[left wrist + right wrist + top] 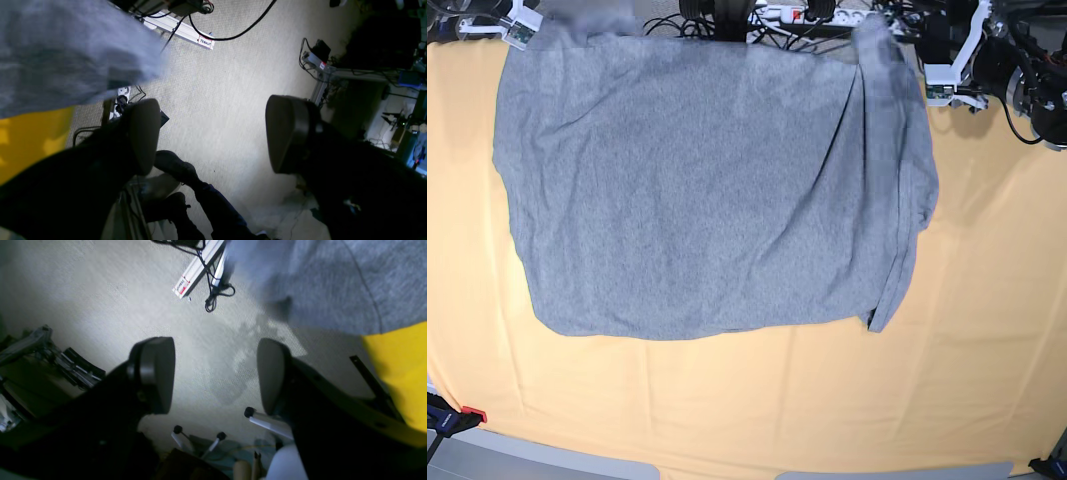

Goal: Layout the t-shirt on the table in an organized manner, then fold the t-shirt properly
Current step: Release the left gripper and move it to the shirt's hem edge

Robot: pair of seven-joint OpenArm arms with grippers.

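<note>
Seen from the base view, the near strip of the desk (727,420) is covered in pale yellow-orange cloth with faint creases. Beyond it the t-shirt (707,190) is spread across the middle and far part of the desk, plain grey side up, with no lettering to be seen. Its near hem runs roughly straight, and a long fold is gathered down its edge on that view's right. The far edge of the shirt reaches the far edge of the desk, where its corners are blurred. Cables (777,20) and white brackets are seen behind the desk.

In the left wrist view, the left gripper (213,136) is held over the carpeted floor (227,100), its jaws wide apart with nothing between them. The shirt's blurred edge and a patch of yellow desk cloth lie at that picture's left, apart from the pads.

In the right wrist view, the right gripper (217,375) is likewise shown with jaws spread wide and empty above the carpet. The shirt and the yellow cloth are seen at that picture's upper right.
</note>
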